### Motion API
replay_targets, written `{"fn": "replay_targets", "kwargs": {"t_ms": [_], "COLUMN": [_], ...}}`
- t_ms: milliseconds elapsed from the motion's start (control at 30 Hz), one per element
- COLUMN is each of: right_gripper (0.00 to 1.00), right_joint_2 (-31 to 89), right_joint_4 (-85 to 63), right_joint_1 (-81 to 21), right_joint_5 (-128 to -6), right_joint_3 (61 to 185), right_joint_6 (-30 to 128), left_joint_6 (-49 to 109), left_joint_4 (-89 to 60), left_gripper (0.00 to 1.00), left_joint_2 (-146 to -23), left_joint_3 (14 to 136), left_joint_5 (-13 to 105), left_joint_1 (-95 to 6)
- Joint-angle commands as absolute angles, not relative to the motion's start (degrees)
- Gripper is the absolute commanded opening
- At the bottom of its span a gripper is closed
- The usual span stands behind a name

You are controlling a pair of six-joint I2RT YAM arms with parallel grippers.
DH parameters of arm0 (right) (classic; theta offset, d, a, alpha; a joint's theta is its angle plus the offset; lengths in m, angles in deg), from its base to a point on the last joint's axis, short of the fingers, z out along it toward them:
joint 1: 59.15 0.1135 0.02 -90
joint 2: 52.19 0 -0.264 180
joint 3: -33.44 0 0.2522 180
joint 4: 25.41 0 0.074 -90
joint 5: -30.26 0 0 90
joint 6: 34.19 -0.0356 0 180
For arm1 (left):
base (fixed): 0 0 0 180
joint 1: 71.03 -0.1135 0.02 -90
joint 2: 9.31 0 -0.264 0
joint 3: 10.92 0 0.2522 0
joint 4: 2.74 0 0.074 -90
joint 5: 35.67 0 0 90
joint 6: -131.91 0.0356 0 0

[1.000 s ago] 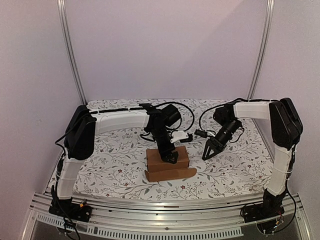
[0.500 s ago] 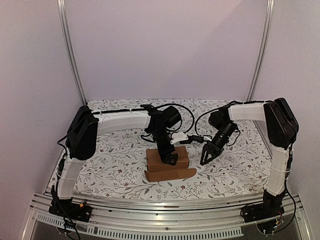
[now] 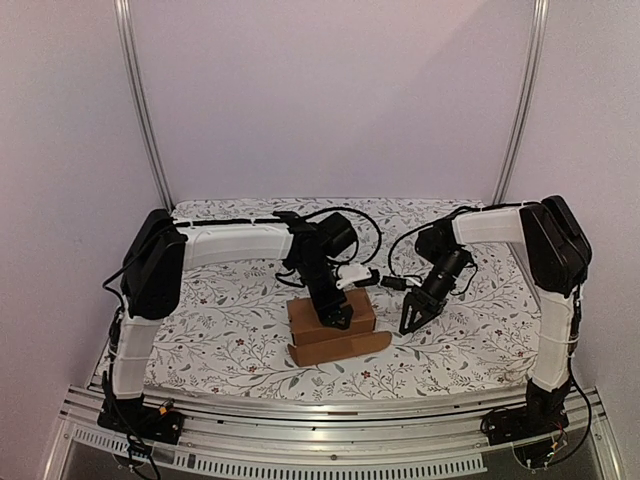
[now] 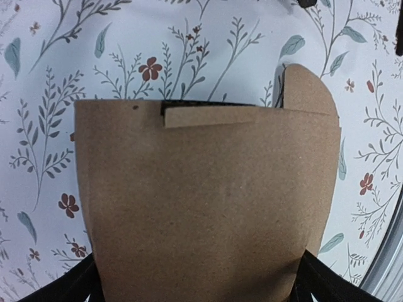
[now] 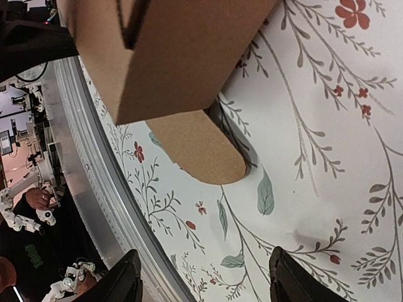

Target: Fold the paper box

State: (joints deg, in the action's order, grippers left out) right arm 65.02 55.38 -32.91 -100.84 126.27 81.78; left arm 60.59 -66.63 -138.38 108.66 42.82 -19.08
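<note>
The paper box (image 3: pixel 308 312) is brown cardboard, folded up into an oblong on the floral cloth, with a rounded flap (image 3: pixel 340 348) lying flat in front of it. My left gripper (image 3: pixel 335 318) is down on the box top, open wide. In the left wrist view the box (image 4: pixel 208 189) fills the space between the dark fingers (image 4: pixel 63 286); whether they touch its sides I cannot tell. My right gripper (image 3: pixel 410 322) hangs open just right of the box, holding nothing. The right wrist view shows the box end (image 5: pixel 176 56), the flap (image 5: pixel 201 154) and the right gripper (image 5: pixel 204 277) above the cloth.
The floral cloth (image 3: pixel 230 330) covers the table. A metal rail (image 3: pixel 330 415) runs along the near edge, also seen as the rail (image 5: pixel 94 157) in the right wrist view. Black cables (image 3: pixel 370 275) loop behind the box. Two metal posts (image 3: pixel 140 100) rise at the back.
The right gripper has come down a little, still near the box's right end. The left arm and the box under it have shifted slightly left. Both grippers stay open.
</note>
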Motion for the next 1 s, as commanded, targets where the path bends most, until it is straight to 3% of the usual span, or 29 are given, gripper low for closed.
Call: {"fn": "replay_targets", "kwargs": {"t_ms": [0,200,567,833,900,967], "right_gripper": [0.67,0.69,0.61,0.64,0.61,0.52], "right_joint_2": [67.36,68.63,64.12,61.87,62.13,62.09], "right_joint_4": [55.16,54.06,52.08,51.47,49.84,47.87], "right_joint_1": [-32.70,-32.84,-32.76,-32.76,-32.82,-32.78], "right_joint_5": [-102.50,-104.52,-111.33,-112.93,-111.57,-110.77], "right_joint_3": [126.13,126.77,125.33,125.01,125.07,125.07], "right_joint_6": [80.57,78.68,79.31,80.52,79.19,77.02], "left_joint_6": [55.82,50.55,47.72,47.03,46.90,46.61], "left_joint_4": [-56.71,-46.49,-45.41,-45.41,-45.37,-45.40], "left_gripper": [0.82,0.82,0.82,0.82,0.82,0.82], "left_joint_2": [-129.18,-123.32,-126.05,-126.04,-125.78,-125.81], "left_joint_3": [101.21,92.95,91.78,91.96,91.87,91.86], "left_joint_5": [44.15,42.42,43.97,44.86,44.39,44.37], "left_joint_1": [-19.70,-19.70,-19.70,-19.70,-19.70,-19.70]}}
